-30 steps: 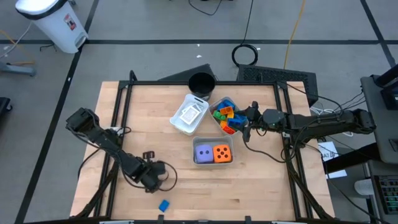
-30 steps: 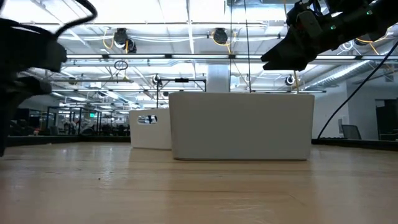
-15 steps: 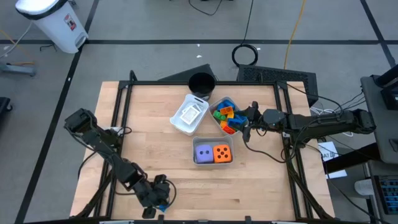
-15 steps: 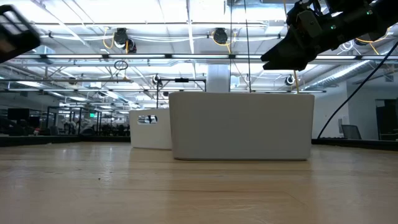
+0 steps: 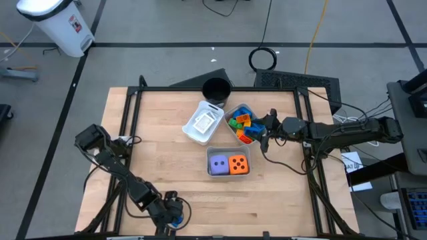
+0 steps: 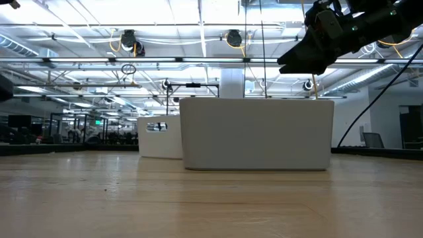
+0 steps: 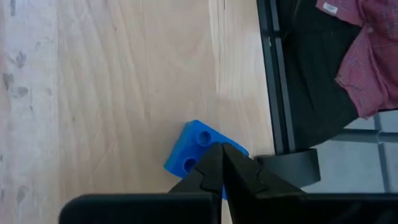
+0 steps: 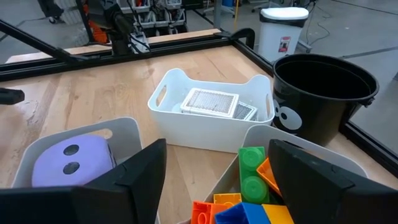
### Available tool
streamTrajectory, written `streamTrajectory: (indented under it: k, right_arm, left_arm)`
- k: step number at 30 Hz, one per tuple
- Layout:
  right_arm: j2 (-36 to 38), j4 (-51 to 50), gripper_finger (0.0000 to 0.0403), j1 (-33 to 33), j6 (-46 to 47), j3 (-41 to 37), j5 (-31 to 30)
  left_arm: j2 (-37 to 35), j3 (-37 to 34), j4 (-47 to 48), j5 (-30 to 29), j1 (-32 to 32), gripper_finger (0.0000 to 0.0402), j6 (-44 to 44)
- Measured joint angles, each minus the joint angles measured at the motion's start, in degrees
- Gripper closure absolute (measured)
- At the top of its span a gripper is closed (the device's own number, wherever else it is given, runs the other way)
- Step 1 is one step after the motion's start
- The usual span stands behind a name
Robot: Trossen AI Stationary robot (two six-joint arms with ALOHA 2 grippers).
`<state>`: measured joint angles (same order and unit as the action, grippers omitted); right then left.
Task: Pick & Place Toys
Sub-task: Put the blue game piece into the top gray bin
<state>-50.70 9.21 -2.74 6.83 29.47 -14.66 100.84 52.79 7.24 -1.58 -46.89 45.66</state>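
**Left arm low over a stray blue block at the front edge; right arm waits above the block tray**

The left gripper [image 5: 172,219] sits at the front edge of the wooden surface [image 5: 160,160], just over a lone blue block [image 7: 198,154]. In the left wrist view its jaws are pressed together, tips meeting right at the block's near side; they do not enclose it, and whether the tips touch the block cannot be told. The block lies flat on the surface, studs up, close to the black frame rail [image 7: 272,74] along the edge.

The right gripper [image 5: 265,133] hovers beside the tray of mixed blocks [image 5: 241,125], its jaws standing apart with nothing between them. In the right wrist view, green, orange, yellow and blue blocks show in that tray.

The purple die [image 5: 218,163] and orange die [image 5: 239,164] sit side by side in 1 grey tray [image 5: 228,175] near the middle. The white tray [image 5: 190,133] behind it holds flat white tiles [image 5: 205,121]. The black cup [image 5: 216,89] stands at the far edge, just behind both trays.
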Motion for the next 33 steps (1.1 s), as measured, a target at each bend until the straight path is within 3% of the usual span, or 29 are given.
streamTrajectory:
  k: [4, 12, 17, 23, 29, 33]
  right_arm:
    - [0.0, 0.0, 0.0149, 0.0, 0.0, 0.0, 0.0]
    - [0.0, 0.0, 0.0149, 0.0, 1.7, 0.0, 0.0]
    - [0.0, 0.0, 0.0149, 0.0, 1.9, 0.0, 0.0]
    - [0.0, 0.0, 0.0149, 0.0, 1.9, 0.0, 0.0]
    - [0.0, 0.0, 0.0149, 0.0, 1.5, 0.0, 0.0]
    - [0.0, 0.0, 0.0149, 0.0, 1.5, 0.0, 0.0]
  left_arm:
    - [-0.1, 0.2, 6.6, -2.4, 0.8, 0.0397, 0.6]
    - [-2.4, -0.2, 16.4, -17.0, 6.2, 0.0391, 1.5]
    - [-3.4, 0.1, 21.7, -15.8, 10.0, 0.0394, 6.6]
    - [-3.6, 3.1, 32.4, -18.7, 11.5, 0.0386, 11.0]
    - [-3.7, 3.9, 33.1, -20.0, 12.7, 0.0378, 34.6]
    - [-3.7, 3.9, 33.8, -14.9, 13.9, 0.0340, 38.1]
